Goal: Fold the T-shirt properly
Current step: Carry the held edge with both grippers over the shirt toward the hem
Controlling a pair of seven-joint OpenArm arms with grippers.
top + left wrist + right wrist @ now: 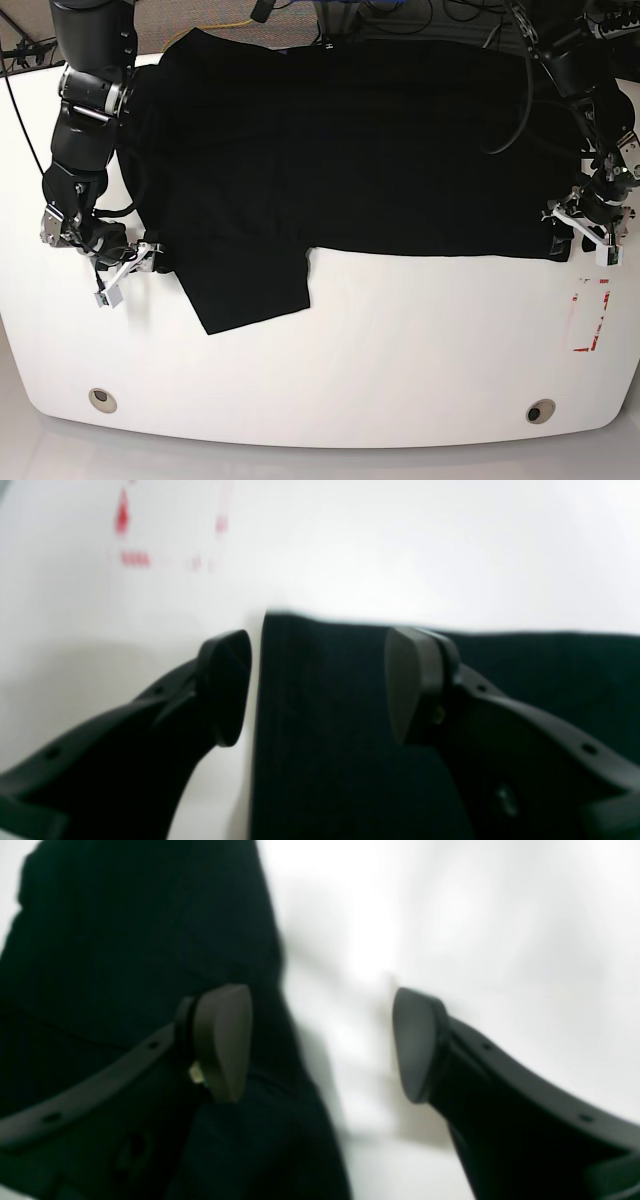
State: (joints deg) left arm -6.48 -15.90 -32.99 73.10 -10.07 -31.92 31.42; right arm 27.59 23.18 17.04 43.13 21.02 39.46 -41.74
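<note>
Both grippers stand with their jaws apart at the near edge of the T-shirt (340, 150), and neither has cloth pinched.

From the left wrist view, the left gripper (318, 687) straddles a corner of the black fabric (325, 730): one pad (227, 687) is over bare white table (350, 545), the other pad (412, 685) is over the shirt, and the shirt's straight vertical edge runs up between them, closer to the pad on the table side. Whether either pad touches the cloth cannot be told through the blur.

From the right wrist view, the right gripper (320, 1042) is set the same way, mirrored: one pad (225, 1040) lies over the dark cloth (125, 940), the other (415, 1042) over the table (500, 915), with the shirt's edge slanting down between them.

Seen from the base camera, the left gripper (585, 222) is at the shirt's lower corner on that view's right, and the right gripper (135, 262) is beside the sleeve flap (250, 290) that juts toward the camera on that view's left. A red marking (590, 315) sits on the table (400, 380) just in front of the left gripper.

Farther back, the shirt is spread flat and wide across the table's rear half, its far edge reaching the back rim.
</note>
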